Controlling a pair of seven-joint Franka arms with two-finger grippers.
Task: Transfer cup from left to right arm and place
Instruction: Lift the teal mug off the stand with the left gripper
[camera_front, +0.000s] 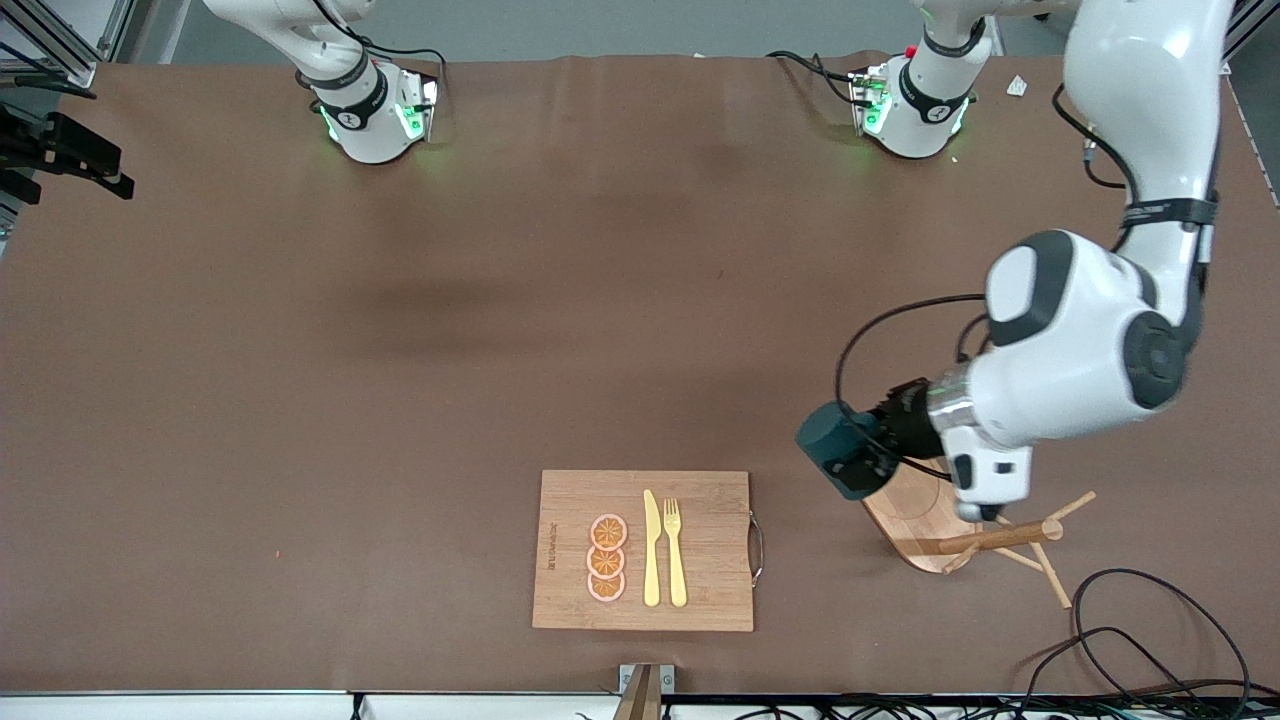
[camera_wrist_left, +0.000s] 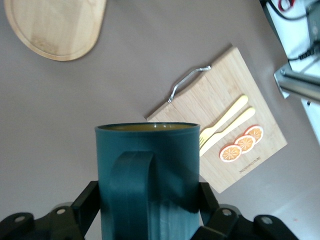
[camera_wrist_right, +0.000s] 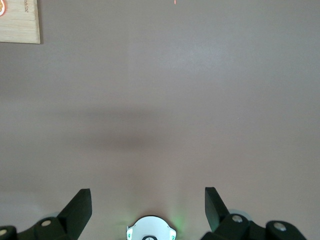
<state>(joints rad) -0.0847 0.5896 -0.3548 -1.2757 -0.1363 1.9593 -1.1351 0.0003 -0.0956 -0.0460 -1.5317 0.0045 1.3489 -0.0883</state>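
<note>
Right now you are in the carrying step: the left claw (camera_wrist_left: 148, 210) is clamped on the cup (camera_front: 838, 448), one finger on each side of its body, and the handover has not begun. The cup hangs in the air in front of the claw, over bare table at the edge of the rounded wooden board (camera_front: 912, 520) with its wooden rack (camera_front: 1010, 540), toward the left arm's end of the table. In the left wrist view the cup (camera_wrist_left: 148, 177) fills the space between the fingers (camera_wrist_left: 85, 202), with its handle (camera_wrist_left: 131, 187) turned toward the wrist camera.

The cup's long axis runs across the way the claw points, roughly level with the table, and its yellow-lined mouth points sideways, toward the side where the rounded wooden board lies.

Your right claw (camera_wrist_right: 148, 202) waits with its fingers spread wide and nothing between them; its own camera shows only bare table below it and a corner of the cutting board. It shows at the far left edge of the front view.

Next, you probably need to bring the two claws together over the middle of the table. The right claw will need free surface on the cup's body, so aim it across the part near the mouth, clear of the left fingers and the handle, and keep the left grip shut until the right one has closed.
</note>
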